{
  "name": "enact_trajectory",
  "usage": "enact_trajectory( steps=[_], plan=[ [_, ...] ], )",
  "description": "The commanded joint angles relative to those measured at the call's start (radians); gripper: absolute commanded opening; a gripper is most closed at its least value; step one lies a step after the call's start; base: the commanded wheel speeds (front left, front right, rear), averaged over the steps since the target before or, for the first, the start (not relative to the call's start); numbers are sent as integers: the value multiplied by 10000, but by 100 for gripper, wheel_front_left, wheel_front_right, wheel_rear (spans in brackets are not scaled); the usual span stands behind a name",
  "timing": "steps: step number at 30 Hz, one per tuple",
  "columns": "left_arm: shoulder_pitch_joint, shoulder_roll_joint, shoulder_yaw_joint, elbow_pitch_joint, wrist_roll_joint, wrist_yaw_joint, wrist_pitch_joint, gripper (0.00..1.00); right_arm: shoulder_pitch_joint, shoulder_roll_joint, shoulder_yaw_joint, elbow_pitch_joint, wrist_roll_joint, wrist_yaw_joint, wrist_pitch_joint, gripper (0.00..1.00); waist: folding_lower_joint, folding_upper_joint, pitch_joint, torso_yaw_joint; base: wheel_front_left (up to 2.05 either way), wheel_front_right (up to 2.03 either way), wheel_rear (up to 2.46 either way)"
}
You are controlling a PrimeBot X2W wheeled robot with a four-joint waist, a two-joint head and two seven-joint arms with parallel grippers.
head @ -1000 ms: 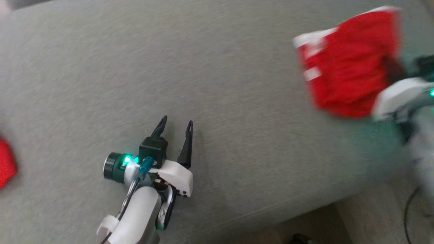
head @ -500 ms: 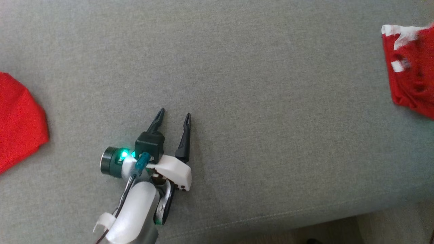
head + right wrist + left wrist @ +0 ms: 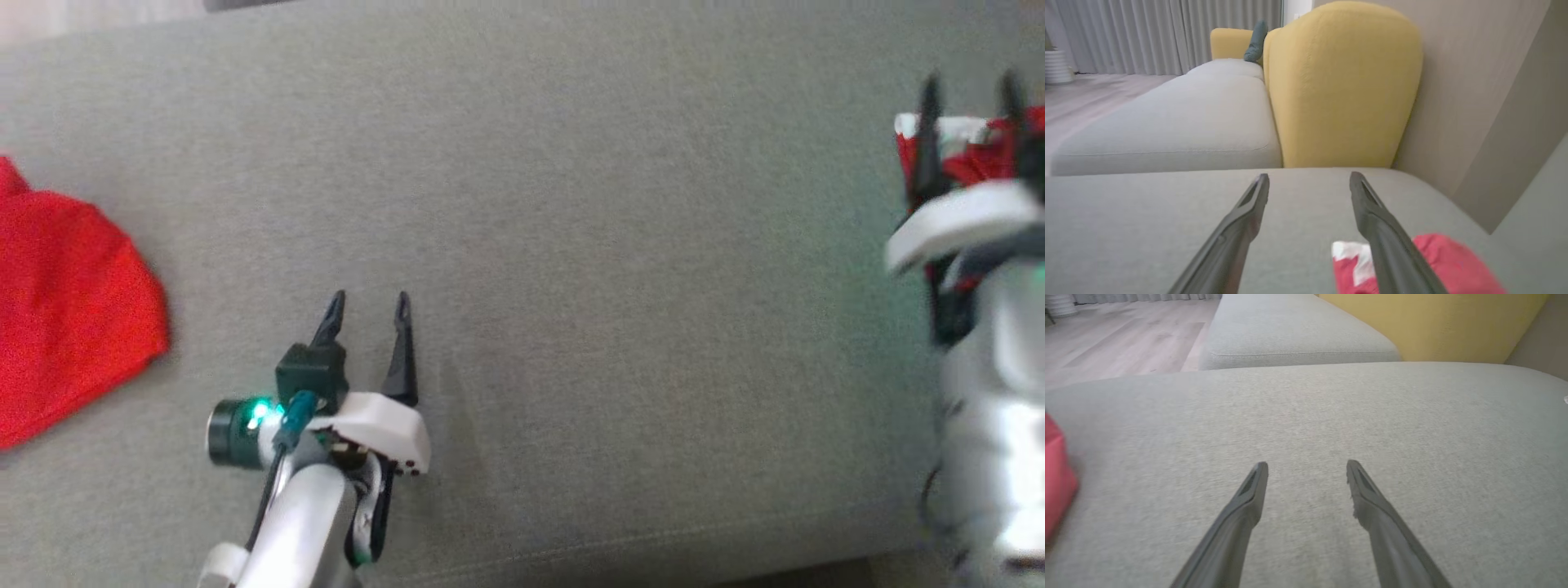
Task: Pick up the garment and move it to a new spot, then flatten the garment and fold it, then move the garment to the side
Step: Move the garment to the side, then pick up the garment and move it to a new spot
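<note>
The garment (image 3: 980, 167), red with white trim, lies folded on the grey cushion (image 3: 612, 245) at its far right edge. My right gripper (image 3: 971, 86) hangs over it, open, with nothing between its fingers. In the right wrist view the garment (image 3: 1437, 261) lies below and to the right of my open right gripper (image 3: 1309, 175), partly hidden by the right finger (image 3: 1384, 241). My left gripper (image 3: 369, 298) rests open and empty low over the cushion at the lower left, and in its own wrist view the left gripper (image 3: 1307, 464) has bare grey fabric between its fingers.
A second red cloth (image 3: 65, 302) lies at the cushion's left edge, also at the left wrist view's left border as red cloth (image 3: 1055, 477). A yellow backrest (image 3: 1343, 81) and a beige wall stand behind the cushion. Another grey seat (image 3: 1290, 330) and wooden floor (image 3: 1118, 335) lie beyond.
My right gripper has opened and let go of the garment, which now lies on the cushion at the right. The head camera has swung, shifting the whole picture. The left gripper stays open.
</note>
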Motion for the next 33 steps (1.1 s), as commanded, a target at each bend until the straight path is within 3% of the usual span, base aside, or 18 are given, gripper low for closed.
enact_trajectory(
  steps=[1,7,15,28,33],
  plan=[
    [-131,72,418,-340,18,53,-51,100,97,147,281,-406,181,63,-106,100,0,0,-253,263,0,0,0],
    [219,72,948,-404,131,80,-51,100,1884,820,1223,-1116,900,63,-107,100,0,0,-760,924,0,0,0],
    [808,72,1252,-397,251,57,-51,100,3519,977,2509,-1619,2298,63,-108,100,0,0,-1338,1465,0,0,0],
    [1716,72,1903,-510,403,56,-51,100,4307,981,3133,-2111,2942,63,-108,100,0,0,-2161,1240,0,0,0],
    [1688,72,1767,-534,343,-16,-51,100,4429,982,3263,-2135,3016,63,-108,100,0,0,-2156,1576,0,0,0]
  ],
)
